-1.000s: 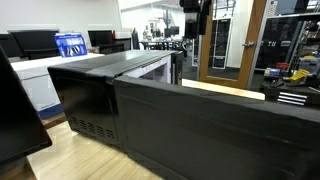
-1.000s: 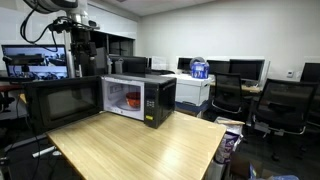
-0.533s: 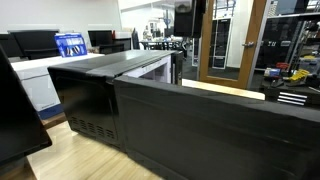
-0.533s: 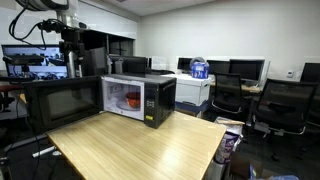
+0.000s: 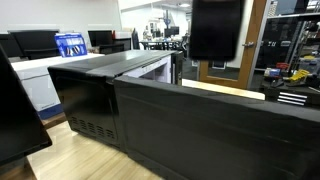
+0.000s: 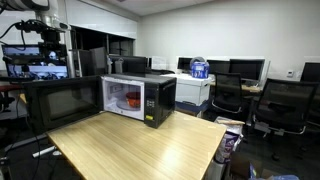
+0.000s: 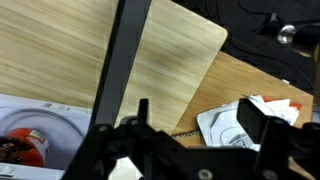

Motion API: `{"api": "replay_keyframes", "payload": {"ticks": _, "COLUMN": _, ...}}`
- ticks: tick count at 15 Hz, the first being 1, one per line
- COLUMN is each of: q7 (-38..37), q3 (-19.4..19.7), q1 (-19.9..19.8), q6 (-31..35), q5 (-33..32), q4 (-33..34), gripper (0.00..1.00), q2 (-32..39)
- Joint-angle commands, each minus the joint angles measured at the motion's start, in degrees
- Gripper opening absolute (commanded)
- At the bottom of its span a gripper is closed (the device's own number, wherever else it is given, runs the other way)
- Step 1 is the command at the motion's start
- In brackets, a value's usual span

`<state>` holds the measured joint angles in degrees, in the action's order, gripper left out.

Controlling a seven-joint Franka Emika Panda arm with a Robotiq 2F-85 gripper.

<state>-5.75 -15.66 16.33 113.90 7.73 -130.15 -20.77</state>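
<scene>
- My gripper (image 7: pixel 197 115) comes in from the bottom edge of the wrist view. Its dark fingers (image 7: pixel 141 112) stand wide apart with nothing between them, so the hand is open and empty.
- The thing nearest to me is the black microwave door (image 7: pixel 118 60). In the wrist view its top edge runs as a dark bar from the top centre down toward the lower left, and it ends just beside the finger on that side. I cannot tell whether finger and door touch.
- In an exterior view the black box-shaped microwave oven (image 6: pixel 140 100) stands left of centre on the pale wooden table (image 6: pixel 140 150). Its door (image 6: pixel 62 105) is swung fully open toward the left of the frame.
- Inside the white cavity, in the lower left corner of the wrist view, lies a round white plate (image 7: pixel 45 128) with a red item (image 7: pixel 18 148) on it. The item is too blurred to name.
- My arm (image 6: pixel 48 40) shows in the upper left of that exterior view, above the open door. The hand itself is too dark to read there.
- A crumpled white wrapper (image 7: pixel 232 125) lies in the lower right of the wrist view, past the table's corner and partly hidden behind my other finger.
- In an exterior view a dark rectangular shape (image 5: pixel 216 30) hangs at the top, right of centre, above the door. It is my own hand.
</scene>
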Motion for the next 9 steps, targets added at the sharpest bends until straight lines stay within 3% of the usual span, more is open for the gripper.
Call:
{"api": "replay_keyframes", "payload": {"ticks": 1, "q7": -1.7, "q3": -2.2, "q1": 1.7, "q6": 1.2, "q5": 1.4, "q4": -2.9, "gripper": 0.60, "q2": -1.5}}
{"api": "replay_keyframes", "payload": {"ticks": 5, "q7": -3.6, "q3": -2.6, "q1": 1.7, "q6": 1.0, "q5": 1.2, "q4": -5.2, "gripper": 0.33, "q2": -1.8}}
{"api": "replay_keyframes", "payload": {"ticks": 9, "q7": -2.6, "q3": -0.6, "q1": 1.0, "q6": 1.1, "q5": 1.9, "q4": -9.0, "gripper": 0.05, "q2": -2.9}}
